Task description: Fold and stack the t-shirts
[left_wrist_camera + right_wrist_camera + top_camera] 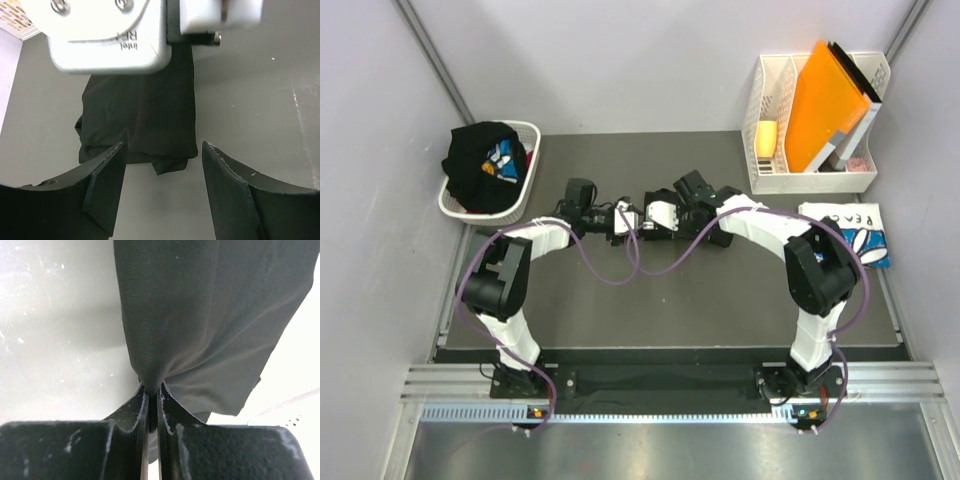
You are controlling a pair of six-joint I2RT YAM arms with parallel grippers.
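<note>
My right gripper (151,390) is shut on a pinched fold of a black t-shirt (200,315), which hangs from its jaws above the grey table. My left gripper (164,147) faces it, open, its fingertips either side of the shirt's lower edge (150,115) without touching it. In the top view both grippers, left (628,228) and right (646,222), meet at mid-table and the held shirt is mostly hidden. Another black t-shirt with a blue and white print (485,165) fills the basket. A folded white t-shirt with a blue print (847,232) lies at the right.
The white laundry basket (528,175) stands at the back left. A white file rack (815,170) with an orange folder (825,100) and a yellow item (767,138) stands at the back right. The right wrist's camera housing (110,35) looms just above my left fingers.
</note>
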